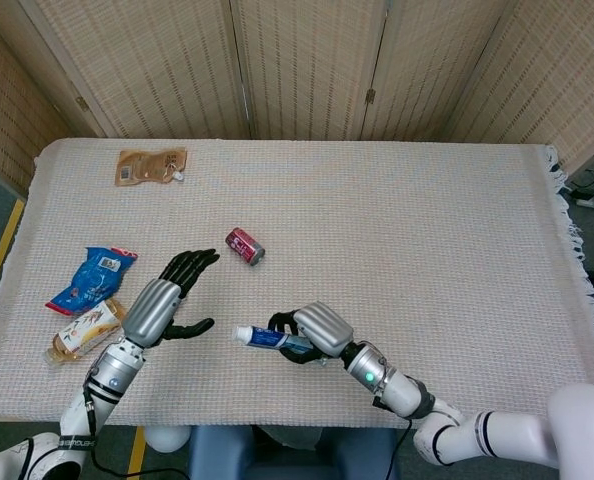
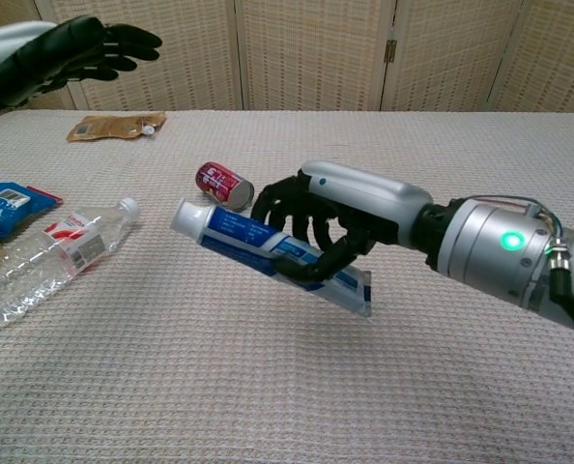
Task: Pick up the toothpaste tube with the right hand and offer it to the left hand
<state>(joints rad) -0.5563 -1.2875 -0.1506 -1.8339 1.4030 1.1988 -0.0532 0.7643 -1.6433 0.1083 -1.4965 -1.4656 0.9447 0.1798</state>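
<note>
My right hand (image 2: pixel 335 217) grips a blue and white toothpaste tube (image 2: pixel 253 248) above the table, its white cap end pointing left. In the head view the right hand (image 1: pixel 315 330) holds the toothpaste tube (image 1: pixel 260 336) near the table's front edge. My left hand (image 1: pixel 167 296) is open with fingers spread, well to the left of the tube's cap and apart from it. In the chest view the left hand (image 2: pixel 65 53) shows at the upper left, raised and holding nothing.
A red can (image 1: pixel 245 245) lies on its side just behind the tube. A clear plastic bottle (image 2: pixel 55 246), a blue packet (image 1: pixel 90 278) and a bottle of amber drink lie at the left. A brown pouch (image 1: pixel 150 165) lies at the far left back.
</note>
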